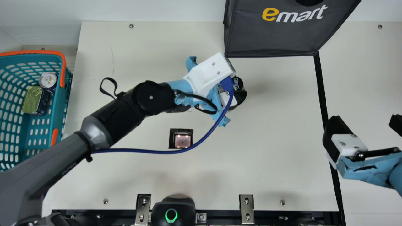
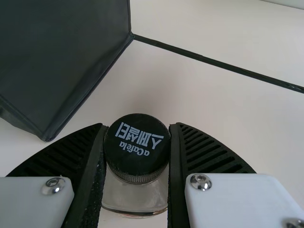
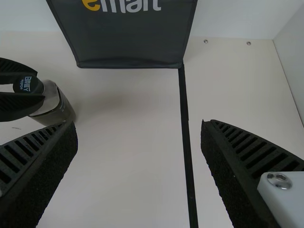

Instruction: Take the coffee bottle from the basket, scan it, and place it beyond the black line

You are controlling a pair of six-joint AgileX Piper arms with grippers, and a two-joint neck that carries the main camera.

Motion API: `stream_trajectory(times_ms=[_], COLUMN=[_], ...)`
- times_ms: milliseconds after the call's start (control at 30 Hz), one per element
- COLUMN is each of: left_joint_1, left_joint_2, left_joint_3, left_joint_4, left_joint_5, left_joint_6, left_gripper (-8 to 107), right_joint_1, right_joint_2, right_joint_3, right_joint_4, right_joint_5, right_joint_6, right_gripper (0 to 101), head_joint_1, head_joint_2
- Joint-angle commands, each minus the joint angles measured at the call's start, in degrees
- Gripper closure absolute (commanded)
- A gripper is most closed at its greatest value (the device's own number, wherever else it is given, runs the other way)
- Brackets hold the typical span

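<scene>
In the main view my left gripper (image 1: 236, 91) is near the middle of the table, shut on the coffee bottle (image 1: 238, 83), whose black cap shows past the wrist. The left wrist view has the cap of the coffee bottle (image 2: 137, 145) between both pads of my left gripper (image 2: 137, 156). My right gripper (image 1: 362, 125) stands open at the right, over the black line (image 1: 321, 84). In the right wrist view, my right gripper (image 3: 140, 142) has nothing between its fingers, and the coffee bottle (image 3: 54, 107) stands upright. The teal basket (image 1: 56, 103) is at the far left.
A dark shopping bag (image 1: 276, 34) stands at the back, its corner meeting the black line. The lit scanner (image 1: 182, 140) is set in the table in front of my left arm. Two cans, one round (image 1: 48, 80) and one squarish (image 1: 32, 99), lie in the basket.
</scene>
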Motion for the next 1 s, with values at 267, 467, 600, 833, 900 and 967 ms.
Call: stream_trajectory(times_ms=[267, 467, 600, 833, 900, 967], left_joint_1=[-0.92, -1.21, -1.35, -1.69, -1.85, -2.01], left_joint_2=[-0.33, -0.65, -0.79, -1.03, -1.13, -1.22], left_joint_3=[1.63, 2.74, 3.29, 4.27, 4.61, 4.96], left_joint_4=[-2.8, -4.46, -5.65, -7.54, -8.02, -8.55], left_joint_5=[-1.38, -2.14, -2.62, -3.36, -3.55, -3.72], left_joint_6=[1.96, 3.24, 4.29, 6.1, 6.59, 7.16], left_gripper=[89, 84, 73, 53, 47, 40], right_joint_1=[0.0, 0.0, 0.0, 0.0, 0.0, 0.0], right_joint_2=[0.0, 0.0, 0.0, 0.0, 0.0, 0.0], right_joint_3=[0.0, 0.0, 0.0, 0.0, 0.0, 0.0], right_joint_4=[0.0, 0.0, 0.0, 0.0, 0.0, 0.0], right_joint_5=[0.12, 0.12, 0.12, 0.12, 0.12, 0.12], right_joint_6=[0.0, 0.0, 0.0, 0.0, 0.0, 0.0], right_gripper=[10, 10, 10, 10, 10, 10], head_joint_1=[-1.57, -1.57, -1.57, -1.57, -1.57, -1.57], head_joint_2=[0.09, 0.09, 0.09, 0.09, 0.09, 0.09])
